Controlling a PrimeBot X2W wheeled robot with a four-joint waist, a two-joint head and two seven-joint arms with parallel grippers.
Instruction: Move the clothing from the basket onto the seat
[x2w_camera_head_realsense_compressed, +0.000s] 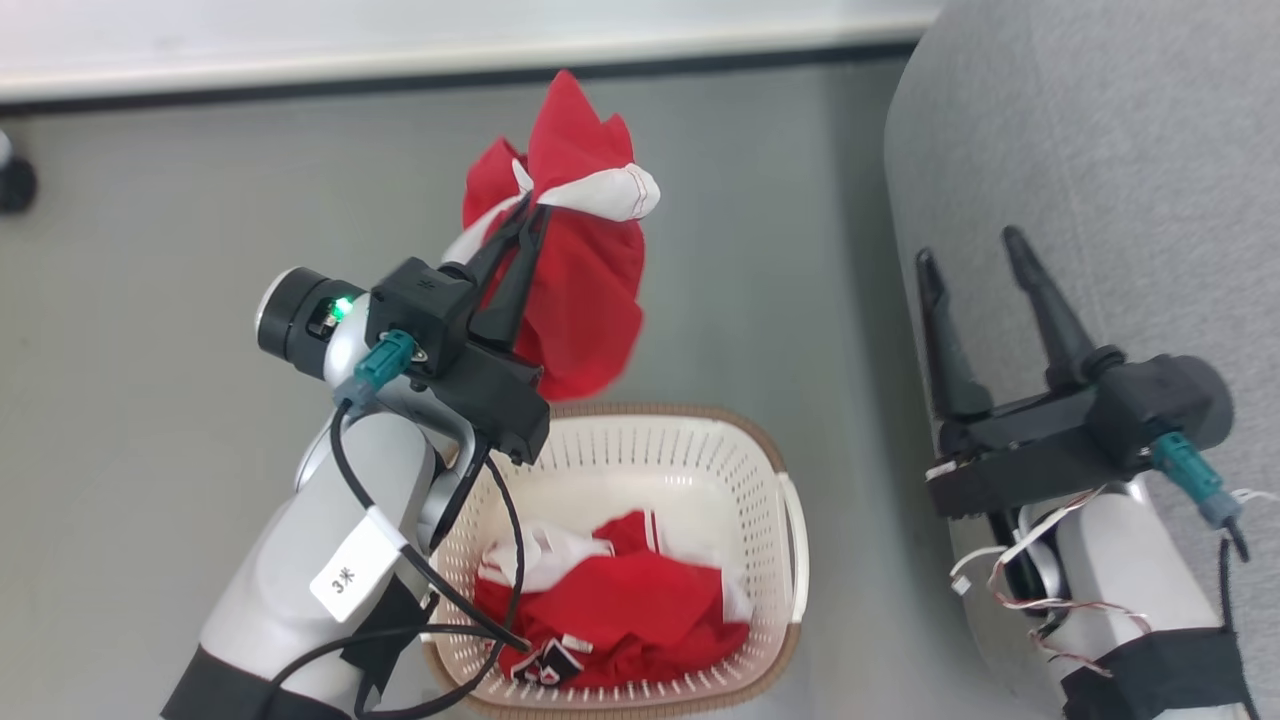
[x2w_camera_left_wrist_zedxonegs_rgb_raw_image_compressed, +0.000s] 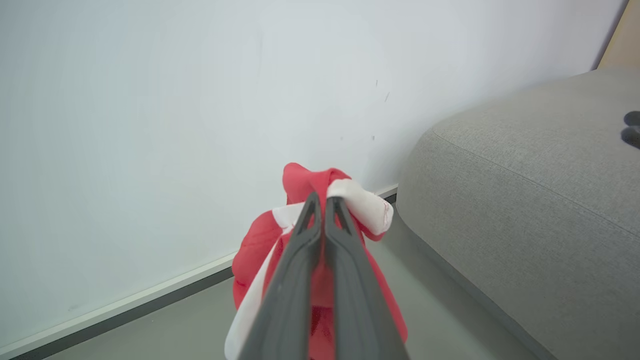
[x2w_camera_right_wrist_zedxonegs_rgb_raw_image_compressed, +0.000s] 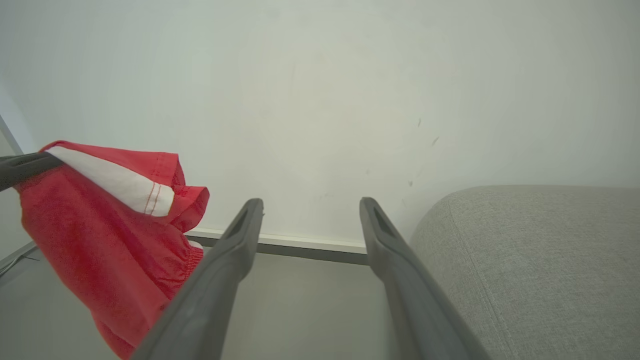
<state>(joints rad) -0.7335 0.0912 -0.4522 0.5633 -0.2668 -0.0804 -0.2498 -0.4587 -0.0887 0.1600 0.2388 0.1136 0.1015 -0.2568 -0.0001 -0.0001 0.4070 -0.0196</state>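
Grey floor holds the basket beside the seat. Left end effector grips clothing aloft; right end effector gapes

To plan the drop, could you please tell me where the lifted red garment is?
Head view: the red garment hangs from the left gripper, fingers shut, above the far rim of the basket, left of the sofa.

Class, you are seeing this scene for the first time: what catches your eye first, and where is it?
A red garment with white trim hangs from the shut left gripper, clear of the basket. More red clothing lies in that cream basket, low in the head view's middle. At right, the open right gripper hovers over the grey sofa.
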